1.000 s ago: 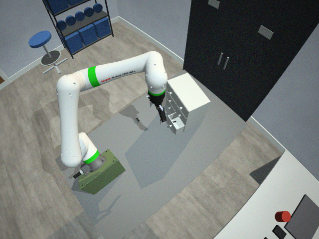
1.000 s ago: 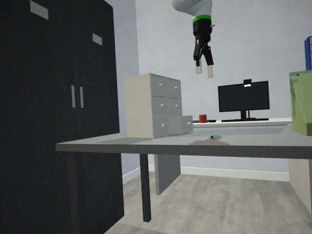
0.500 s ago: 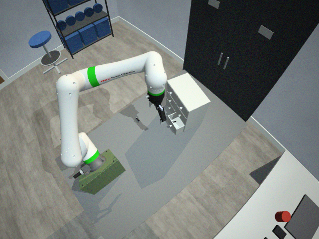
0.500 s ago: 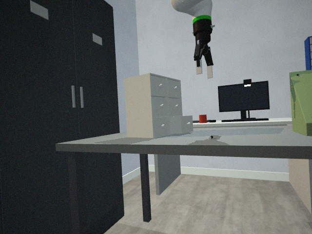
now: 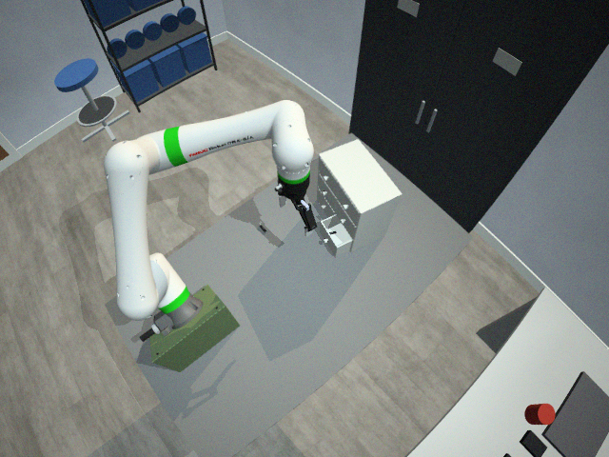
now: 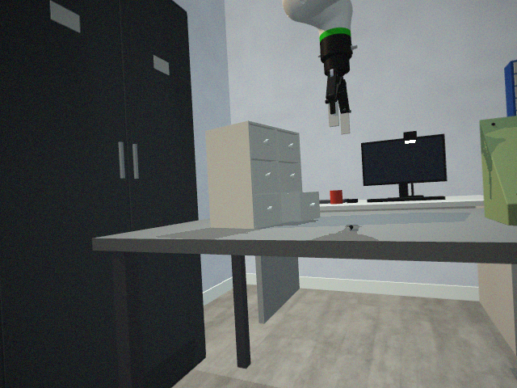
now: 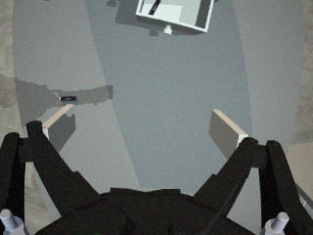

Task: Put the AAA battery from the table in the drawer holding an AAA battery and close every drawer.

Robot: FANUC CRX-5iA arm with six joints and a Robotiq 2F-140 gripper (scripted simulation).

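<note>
The gripper is released, its fingers spread wide with nothing between them, and hangs well above the table. The loose AAA battery lies flat on the tabletop near the long edge facing the exterior view, between the chest and the green mounting block. The white chest stands upright at the table's end beside the dark cabinet, near the corner where that end meets the same long edge; the block is toward the opposite end. One bottom-row drawer juts from the chest's front, in the column farther from that long edge. A small dark cylinder lies inside it, apparently the other AAA battery, though it is small and cut close by the wrist view's border. The other five drawers look pushed in. The loose battery is outside the drawer, well apart from it, and the gripper touches neither the chest nor the table.

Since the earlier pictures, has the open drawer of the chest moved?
No. In the top and exterior views, the open drawer sticks out from the chest just as before.
</note>
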